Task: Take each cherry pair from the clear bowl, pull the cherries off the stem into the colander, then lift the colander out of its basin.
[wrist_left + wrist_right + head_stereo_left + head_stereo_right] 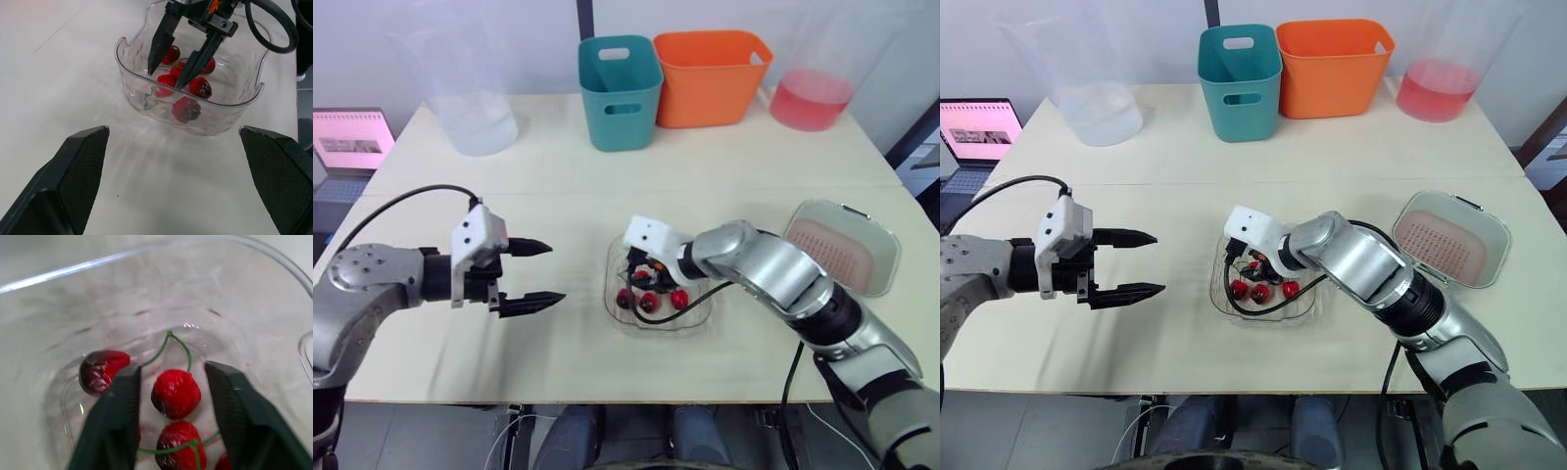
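The right gripper (pixel 171 377) reaches into the clear bowl (pixel 234 105), midway along the table's (pixel 558 186) front edge, fingers (pixel 117 421) spread either side of one cherry (pixel 176 394), gripping nothing. Closing on the round fruit rather than its stem (pixel 178 345) may squirt it aside or tip the bowl. The left gripper (pixel 555 272) hangs open, and the colander (pixel 842 250) sits by the right edge.

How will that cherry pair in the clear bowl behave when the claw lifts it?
Probably floppy: the thin green stem curves, so the cherries would likely dangle. Round and glossy, they may slip or roll out of the open right claw.
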You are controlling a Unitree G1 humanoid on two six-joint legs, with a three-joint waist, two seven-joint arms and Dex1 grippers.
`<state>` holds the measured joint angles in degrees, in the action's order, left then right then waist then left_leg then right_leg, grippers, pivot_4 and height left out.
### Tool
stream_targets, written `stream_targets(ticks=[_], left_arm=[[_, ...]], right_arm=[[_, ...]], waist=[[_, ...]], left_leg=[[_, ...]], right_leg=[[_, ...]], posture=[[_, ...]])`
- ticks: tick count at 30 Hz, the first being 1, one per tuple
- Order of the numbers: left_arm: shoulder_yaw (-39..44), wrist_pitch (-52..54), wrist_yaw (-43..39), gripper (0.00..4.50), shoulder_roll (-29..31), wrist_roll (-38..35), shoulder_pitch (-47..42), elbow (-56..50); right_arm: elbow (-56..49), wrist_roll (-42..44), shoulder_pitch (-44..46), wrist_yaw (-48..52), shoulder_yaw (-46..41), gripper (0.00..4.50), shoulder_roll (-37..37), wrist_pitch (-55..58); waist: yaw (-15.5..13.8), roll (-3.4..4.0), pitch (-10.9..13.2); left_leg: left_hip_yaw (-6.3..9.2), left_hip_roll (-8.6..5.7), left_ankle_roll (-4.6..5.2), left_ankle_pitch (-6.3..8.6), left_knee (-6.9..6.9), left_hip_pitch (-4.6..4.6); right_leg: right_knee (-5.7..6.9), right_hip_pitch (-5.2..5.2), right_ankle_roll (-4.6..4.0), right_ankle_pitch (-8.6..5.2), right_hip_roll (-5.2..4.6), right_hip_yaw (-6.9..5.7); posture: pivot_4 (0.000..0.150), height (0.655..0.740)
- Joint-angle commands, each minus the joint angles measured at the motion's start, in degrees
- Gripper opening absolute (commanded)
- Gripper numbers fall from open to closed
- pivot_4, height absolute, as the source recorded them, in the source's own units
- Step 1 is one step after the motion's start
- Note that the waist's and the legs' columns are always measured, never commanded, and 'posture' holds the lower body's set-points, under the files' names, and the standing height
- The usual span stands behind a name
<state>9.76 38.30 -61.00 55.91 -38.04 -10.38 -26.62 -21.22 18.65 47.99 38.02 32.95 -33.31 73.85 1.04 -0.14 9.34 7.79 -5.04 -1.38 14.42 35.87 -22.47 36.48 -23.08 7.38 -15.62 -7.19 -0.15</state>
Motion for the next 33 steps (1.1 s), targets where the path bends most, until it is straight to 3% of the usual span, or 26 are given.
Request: stream_targets(ticks=[1, 18, 22, 24, 29, 33], left_arm=[[0.1, -1.0, -0.3, 4.50, -0.1, 0.1, -0.2, -0.2], [0.2, -1.0, 0.4, 4.50, -0.6, 0.2, -0.1, -0.8], [0.3, -1.1, 0.6, 4.50, -0.6, 0.3, -0.2, -0.8], [0.4, -1.0, 0.5, 4.50, -0.6, 0.3, -0.3, -0.6], [2.2, 0.3, 0.3, 4.50, -0.4, -1.1, -2.8, 3.2], [4.3, 3.9, 1.0, 4.50, -1.9, -6.0, -9.0, 8.3]], right_arm=[[-1.5, -0.5, 0.4, 0.4, -0.1, 2.02, -1.1, -0.7], [3.8, -3.7, 0.2, 2.2, 4.9, 2.02, -0.3, -5.9], [4.2, -4.5, 0.0, 2.6, 5.3, 0.79, -0.2, -6.5], [3.6, -4.6, 0.1, 2.9, 4.6, 0.43, -0.3, -6.5], [-4.0, -2.1, 0.6, 5.8, -1.8, 0.43, -5.2, -5.5], [-11.2, 2.9, -2.5, 9.5, -13.2, 0.43, -10.4, -7.6]], waist=[[0.0, 0.00, 0.0], [0.0, 0.00, 0.0], [0.0, 0.00, 0.0], [0.0, 0.00, 0.0], [-0.2, 0.00, 0.0], [-0.5, -0.06, 0.0]], left_leg=[[0.00, 0.00, 0.00, 0.00, 0.00, 0.00], [0.00, 0.00, 0.00, 0.00, 0.00, 0.00], [0.00, 0.00, 0.00, 0.00, 0.00, 0.00], [0.00, 0.00, 0.00, 0.00, 0.00, 0.00], [0.01, 0.00, 0.00, 0.00, 0.00, -0.02], [0.04, -0.01, 0.01, 0.00, 0.03, -0.04]], right_leg=[[0.00, 0.00, 0.00, 0.00, 0.00, 0.00], [-0.01, 0.00, 0.00, 0.00, 0.00, 0.00], [-0.01, 0.00, 0.00, 0.00, 0.00, 0.00], [-0.01, 0.00, 0.00, 0.00, 0.00, 0.00], [-0.02, -0.01, 0.00, 0.00, 0.00, 0.00], [-0.07, 0.03, 0.01, 0.00, 0.00, -0.04]], posture=[[0.150, 0.7400], [0.150, 0.7400], [0.150, 0.7400], [0.150, 0.7400], [0.150, 0.7400], [0.150, 0.7400]])
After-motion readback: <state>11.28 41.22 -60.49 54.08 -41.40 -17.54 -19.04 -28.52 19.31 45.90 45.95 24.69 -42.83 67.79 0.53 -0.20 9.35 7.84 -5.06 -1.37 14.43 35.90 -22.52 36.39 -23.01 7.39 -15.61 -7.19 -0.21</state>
